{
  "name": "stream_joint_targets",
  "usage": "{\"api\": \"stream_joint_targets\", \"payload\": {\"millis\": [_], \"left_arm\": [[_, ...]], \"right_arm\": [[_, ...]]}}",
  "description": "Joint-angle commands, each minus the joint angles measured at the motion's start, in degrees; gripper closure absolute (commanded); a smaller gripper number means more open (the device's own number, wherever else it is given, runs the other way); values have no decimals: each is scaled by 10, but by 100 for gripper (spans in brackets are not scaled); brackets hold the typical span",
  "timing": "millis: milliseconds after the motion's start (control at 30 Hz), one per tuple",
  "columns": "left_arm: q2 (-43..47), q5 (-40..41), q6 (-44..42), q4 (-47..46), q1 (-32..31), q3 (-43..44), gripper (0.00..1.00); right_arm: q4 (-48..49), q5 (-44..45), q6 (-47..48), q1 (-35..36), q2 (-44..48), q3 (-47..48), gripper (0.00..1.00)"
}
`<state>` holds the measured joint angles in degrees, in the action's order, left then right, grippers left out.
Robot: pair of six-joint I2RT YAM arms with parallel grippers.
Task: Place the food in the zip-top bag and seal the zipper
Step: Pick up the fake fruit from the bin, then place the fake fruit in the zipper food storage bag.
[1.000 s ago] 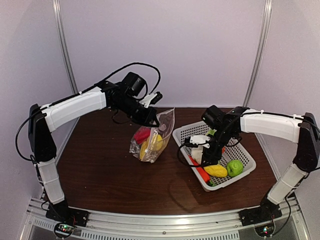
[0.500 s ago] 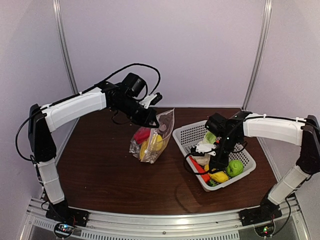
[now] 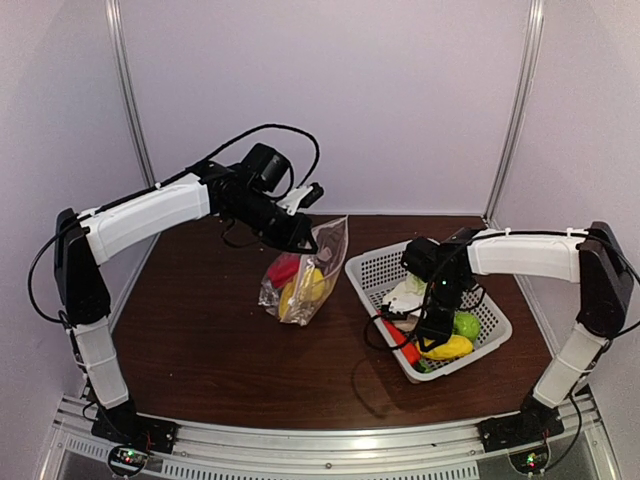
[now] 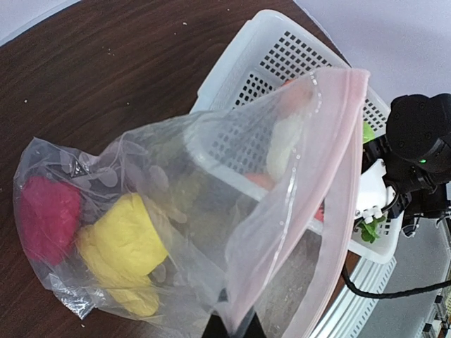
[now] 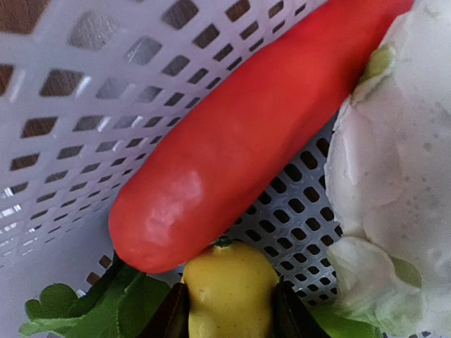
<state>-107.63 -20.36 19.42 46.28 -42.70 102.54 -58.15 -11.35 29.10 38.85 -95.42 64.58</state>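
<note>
My left gripper (image 3: 300, 236) is shut on the mouth edge of the zip-top bag (image 3: 322, 262) and holds it up and open; in the left wrist view its fingertips (image 4: 236, 327) pinch the pinkish zipper strip (image 4: 331, 162). Inside the bag (image 4: 211, 211) lie a red pepper (image 4: 46, 215) and a yellow lemon (image 4: 123, 243). My right gripper (image 3: 432, 335) is down in the white basket (image 3: 372, 262), its jaws against both sides of a yellow banana (image 5: 227, 296). An orange-red carrot (image 5: 239, 127) touches that banana's tip. White cauliflower (image 5: 394, 176) lies to the right.
The basket also holds a green apple (image 3: 467, 325) and green leaves (image 5: 84, 310). The basket wall (image 5: 70, 105) rises just left of the carrot. The brown table (image 3: 200, 320) shows to the left and front of the bag. The right arm's cable hangs by the basket.
My right gripper has moved down and toward the basket's front, and its jaws now sit on the yellow banana. The left gripper and bag have not moved.
</note>
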Motion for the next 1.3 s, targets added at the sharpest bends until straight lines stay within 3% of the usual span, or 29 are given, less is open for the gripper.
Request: {"api": "stream_joint_targets", "payload": {"millis": [0, 200, 333, 433, 467, 600, 767, 967, 1267], "left_arm": [[23, 3, -2, -20, 3, 2, 100], [19, -6, 6, -32, 3, 1, 100], [14, -27, 19, -44, 3, 5, 100], [10, -39, 24, -44, 2, 17, 100], [9, -47, 26, -46, 2, 19, 100], [9, -70, 42, -58, 1, 20, 100], [9, -80, 56, -63, 0, 27, 100], [12, -117, 69, -63, -1, 40, 100], [49, -138, 75, -63, -1, 38, 100]], "right_arm": [[-62, 5, 6, 3, 39, 54, 73], [-101, -72, 45, 3, 112, 157, 76], [2, -142, 25, 3, 171, 173, 82], [97, -205, -22, 3, 195, 177, 95], [119, -231, -35, 4, 193, 185, 99], [161, -313, -72, 11, 144, 249, 100], [353, -331, -148, 32, 135, 238, 100], [465, -374, -196, 42, 70, 274, 100], [513, -411, -149, 43, 11, 269, 100]]}}
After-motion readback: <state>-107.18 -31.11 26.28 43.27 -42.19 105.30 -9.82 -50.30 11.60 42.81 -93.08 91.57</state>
